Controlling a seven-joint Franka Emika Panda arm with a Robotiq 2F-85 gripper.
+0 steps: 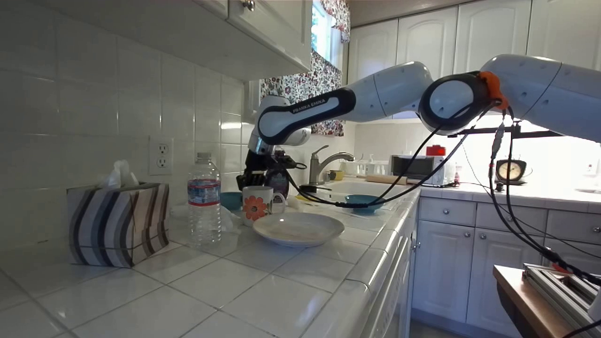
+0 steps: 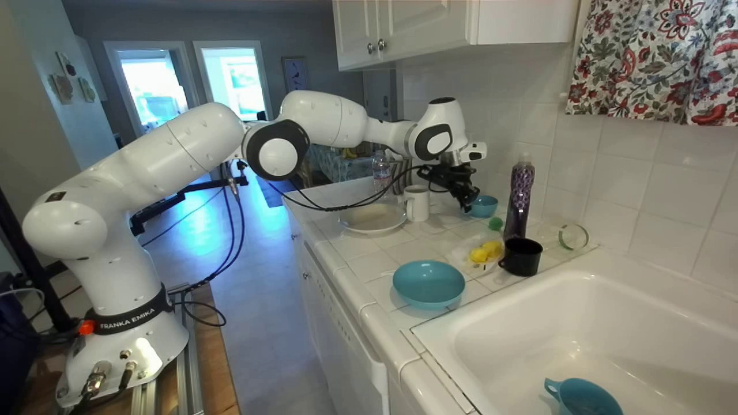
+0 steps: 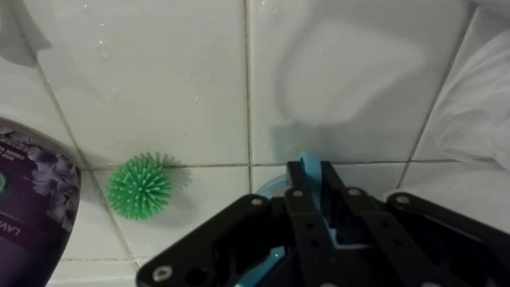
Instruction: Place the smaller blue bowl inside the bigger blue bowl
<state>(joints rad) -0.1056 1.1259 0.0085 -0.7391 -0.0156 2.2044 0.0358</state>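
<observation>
In an exterior view, left to right: the bigger blue bowl is sitting upright on the counter; further right, my claw is pinching the rim of the smaller blue bowl, near the tiled wall. In the wrist view, blue rim is filling the gap between my fingers. I am not able to tell whether that bowl's base is touching tile.

Handling: I am expecting it to be light, stiff and, being glossy, slick; material unclear, so I am treating it as chippable. I am judging the rim the right hold, firm against tilting.

Counting, same direction: one pale dish, one clear bottle, one mug, two blue bowls, yellow items (number unclear), one green spiky ball, one purple bottle, one black cup, one handled blue cup in the sink.
</observation>
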